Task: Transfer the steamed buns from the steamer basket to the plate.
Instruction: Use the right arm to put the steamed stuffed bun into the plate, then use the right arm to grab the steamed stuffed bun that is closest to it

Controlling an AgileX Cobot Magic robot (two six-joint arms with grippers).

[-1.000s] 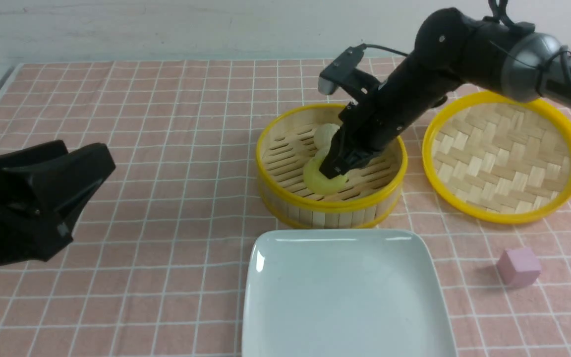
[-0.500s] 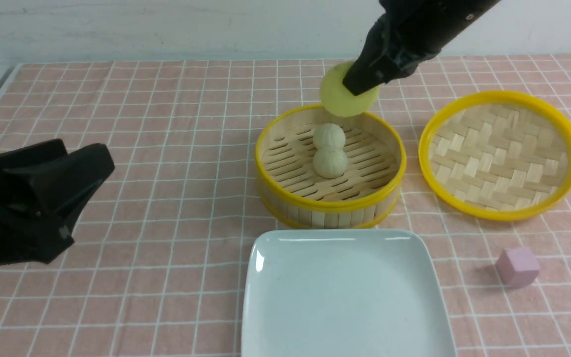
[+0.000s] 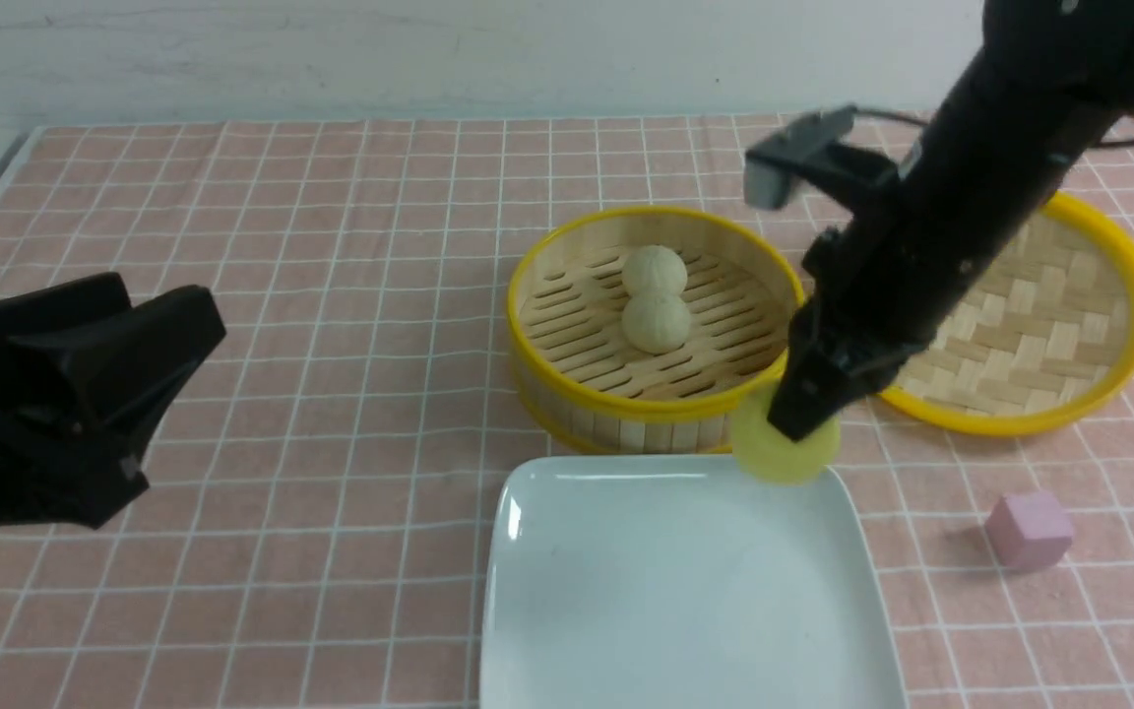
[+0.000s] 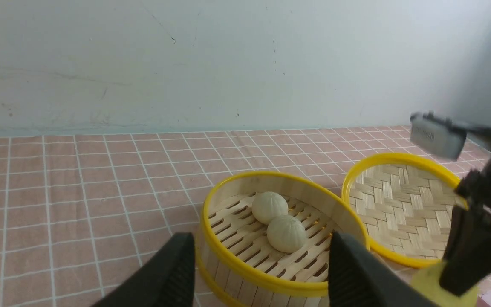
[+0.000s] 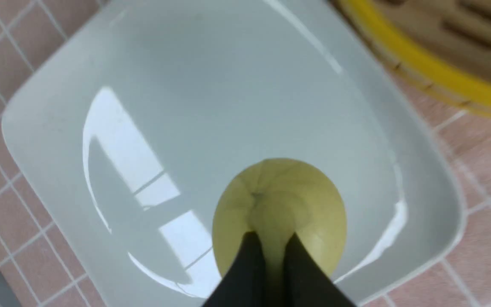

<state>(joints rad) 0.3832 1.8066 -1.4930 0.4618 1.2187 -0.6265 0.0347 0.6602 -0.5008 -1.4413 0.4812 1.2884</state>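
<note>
My right gripper [image 3: 803,418] is shut on the pale yellow bun [image 3: 784,448] and holds it above the far right corner of the white plate [image 3: 626,630]. In the right wrist view the fingers pinch into the yellow bun [image 5: 279,204] over the plate [image 5: 186,106]. Two off-white buns [image 3: 656,295] sit touching each other in the steamer basket [image 3: 567,389], also seen in the left wrist view [image 4: 277,217]. My left gripper [image 3: 109,394] is open and empty at the left, well away from the basket [image 4: 245,268].
The woven lid [image 3: 1049,325] lies right of the basket, partly behind my right arm. A pink cube [image 3: 1030,530] sits on the checked cloth right of the plate.
My right gripper lifted the yellow bun out of the basket, then carried it forward and down to the plate's far right corner. The left arm has not moved.
</note>
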